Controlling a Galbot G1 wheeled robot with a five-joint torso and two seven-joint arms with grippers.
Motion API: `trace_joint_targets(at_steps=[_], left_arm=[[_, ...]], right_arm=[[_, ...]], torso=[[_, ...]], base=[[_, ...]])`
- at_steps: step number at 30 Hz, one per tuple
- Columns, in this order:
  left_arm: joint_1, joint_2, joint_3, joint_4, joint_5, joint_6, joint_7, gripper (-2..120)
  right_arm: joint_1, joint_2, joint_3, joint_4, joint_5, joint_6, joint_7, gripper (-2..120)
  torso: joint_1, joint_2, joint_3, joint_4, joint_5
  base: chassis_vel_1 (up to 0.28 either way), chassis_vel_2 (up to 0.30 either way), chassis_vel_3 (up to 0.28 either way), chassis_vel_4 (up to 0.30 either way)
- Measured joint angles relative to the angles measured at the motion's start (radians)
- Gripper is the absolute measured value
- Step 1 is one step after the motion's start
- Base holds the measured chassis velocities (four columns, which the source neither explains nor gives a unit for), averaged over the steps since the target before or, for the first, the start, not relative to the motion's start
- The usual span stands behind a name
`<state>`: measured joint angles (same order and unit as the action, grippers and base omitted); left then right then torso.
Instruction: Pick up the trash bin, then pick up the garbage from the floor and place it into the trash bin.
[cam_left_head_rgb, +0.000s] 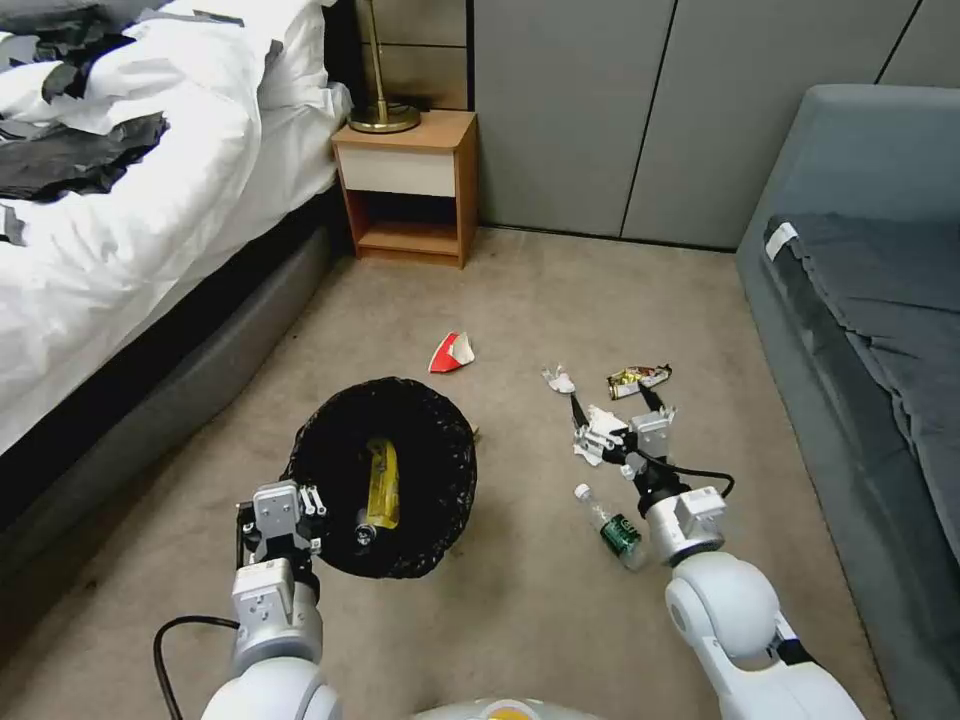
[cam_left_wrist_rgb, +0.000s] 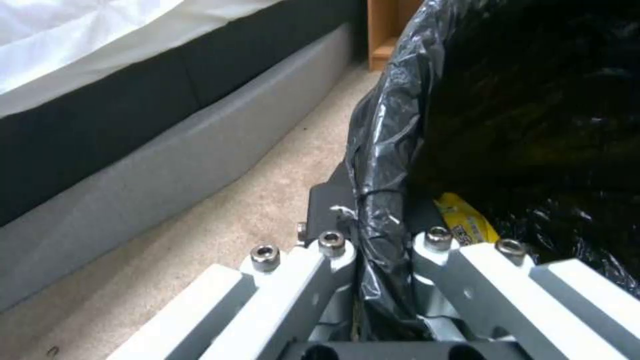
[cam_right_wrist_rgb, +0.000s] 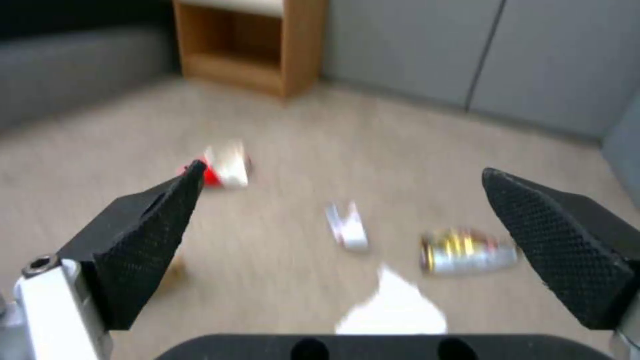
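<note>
Trash bin is off the carpet, tipped mouth-up toward me, held by my left gripper, which is clenched on the bagged rim (left wrist view shows the black liner pinched between the fingers). First step reads as done.

Inside the bin: a yellow snack wrapper and something small and dark beside it, so I judge collecting is already under way.

Left on the floor: red-and-white carton just beyond the bin, white tissue scrap, shiny wrapper, crumpled white tissue, green-labelled plastic bottle.

My right gripper hangs over the crumpled tissue with jaws spread wide, nothing between them. I'd call the task under halfway: five pieces to go.

Around: bed to the left, nightstand ahead, grey sofa to the right.
</note>
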<state>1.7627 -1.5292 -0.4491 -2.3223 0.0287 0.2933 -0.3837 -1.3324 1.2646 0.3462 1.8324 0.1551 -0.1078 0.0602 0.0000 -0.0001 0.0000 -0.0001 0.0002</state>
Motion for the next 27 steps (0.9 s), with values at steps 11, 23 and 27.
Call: trace_joint_targets(at_steps=[11, 23, 27], left_arm=[[-0.006, -0.002, 0.010, 0.011, 0.011, 0.001, 0.001, 3], [-0.002, -0.002, 0.009, 0.012, 0.013, 0.003, 0.001, 3], [0.000, -0.005, 0.011, 0.010, 0.016, 0.003, 0.001, 3]], right_arm=[[0.065, 0.008, 0.006, -0.160, 0.059, -0.088, -0.018, 100], [0.145, 0.015, -0.011, -0.345, 0.066, -0.082, -0.042, 100], [0.153, 0.011, -0.014, -0.378, 0.066, -0.102, -0.077, 100]], torso=[[0.000, 0.000, 0.000, 0.0001, -0.0001], [0.000, 0.000, 0.000, 0.0001, -0.0002], [0.000, 0.000, 0.000, 0.0001, -0.0002]], base=[[0.000, 0.000, 0.000, 0.000], [0.000, 0.000, 0.000, 0.000], [0.000, 0.000, 0.000, 0.000]])
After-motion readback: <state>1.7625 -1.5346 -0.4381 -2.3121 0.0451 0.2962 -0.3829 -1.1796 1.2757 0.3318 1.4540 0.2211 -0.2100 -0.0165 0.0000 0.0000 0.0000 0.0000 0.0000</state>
